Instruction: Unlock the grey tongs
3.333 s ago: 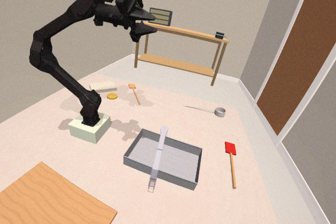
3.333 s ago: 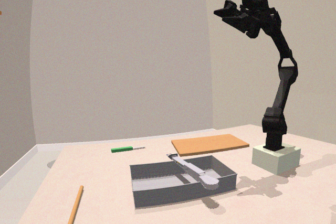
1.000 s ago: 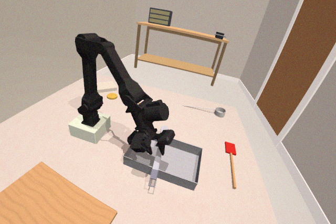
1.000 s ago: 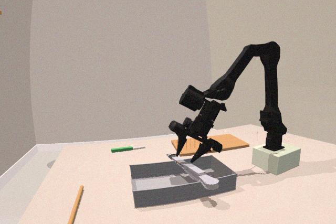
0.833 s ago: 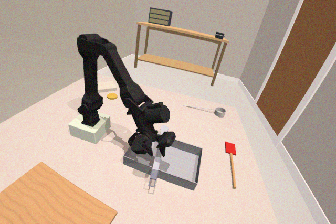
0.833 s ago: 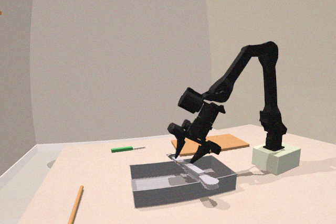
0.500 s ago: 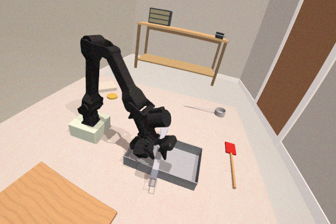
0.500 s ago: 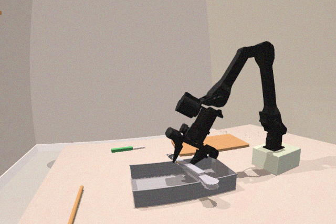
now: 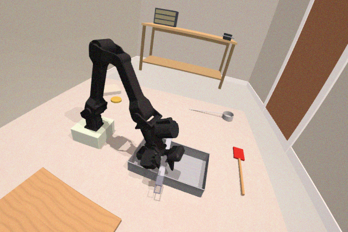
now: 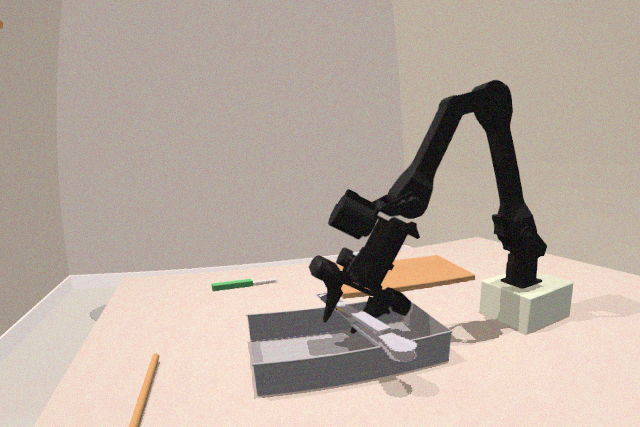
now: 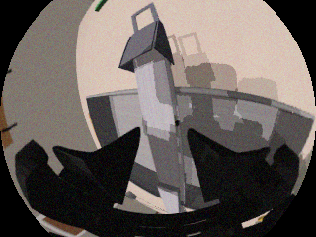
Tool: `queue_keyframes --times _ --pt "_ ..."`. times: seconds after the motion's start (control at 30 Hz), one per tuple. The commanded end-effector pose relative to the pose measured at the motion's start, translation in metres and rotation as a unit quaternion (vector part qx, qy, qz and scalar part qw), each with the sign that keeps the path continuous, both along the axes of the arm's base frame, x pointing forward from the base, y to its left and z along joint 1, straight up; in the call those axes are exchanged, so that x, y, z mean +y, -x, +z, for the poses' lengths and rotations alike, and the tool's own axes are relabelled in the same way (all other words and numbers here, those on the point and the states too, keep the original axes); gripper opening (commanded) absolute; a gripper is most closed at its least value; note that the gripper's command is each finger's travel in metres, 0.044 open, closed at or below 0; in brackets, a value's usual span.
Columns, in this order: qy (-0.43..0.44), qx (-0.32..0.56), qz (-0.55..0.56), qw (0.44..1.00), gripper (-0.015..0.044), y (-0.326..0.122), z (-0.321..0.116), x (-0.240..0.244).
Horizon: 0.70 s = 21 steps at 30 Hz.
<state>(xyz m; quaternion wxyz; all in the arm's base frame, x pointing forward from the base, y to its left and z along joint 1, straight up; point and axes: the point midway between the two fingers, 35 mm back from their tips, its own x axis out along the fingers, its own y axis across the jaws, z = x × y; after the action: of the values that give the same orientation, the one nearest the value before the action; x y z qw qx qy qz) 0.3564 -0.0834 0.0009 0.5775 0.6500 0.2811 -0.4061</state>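
While astride unmarked grey tongs (image 11: 158, 102) across roasting tin (image 9: 204, 167), gripper (image 11: 160, 152) half-wide, empty.

A kitchen-like room: roasting tin (image 9: 203, 167), wooden board (image 9: 50, 204), red spatula (image 9: 238, 155), and a wooden shelf (image 9: 188, 33).
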Motion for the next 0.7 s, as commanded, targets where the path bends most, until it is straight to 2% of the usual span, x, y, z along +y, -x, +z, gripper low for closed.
queue_keyframes --times 0.0,0.17,0.6,0.67 --pt "0.001 -0.002 -0.003 1.0 0.026 -0.0033 -0.0037 -0.0014" --pt "0.0 0.0 0.0 1.0 0.0129 -0.0005 -0.0014 -0.0001" --pt "0.0 0.0 0.0 1.0 0.0042 -0.0005 -0.0014 -0.0001" --pt "0.0 0.0 0.0 1.0 -0.001 -0.0005 -0.0014 -0.0001"
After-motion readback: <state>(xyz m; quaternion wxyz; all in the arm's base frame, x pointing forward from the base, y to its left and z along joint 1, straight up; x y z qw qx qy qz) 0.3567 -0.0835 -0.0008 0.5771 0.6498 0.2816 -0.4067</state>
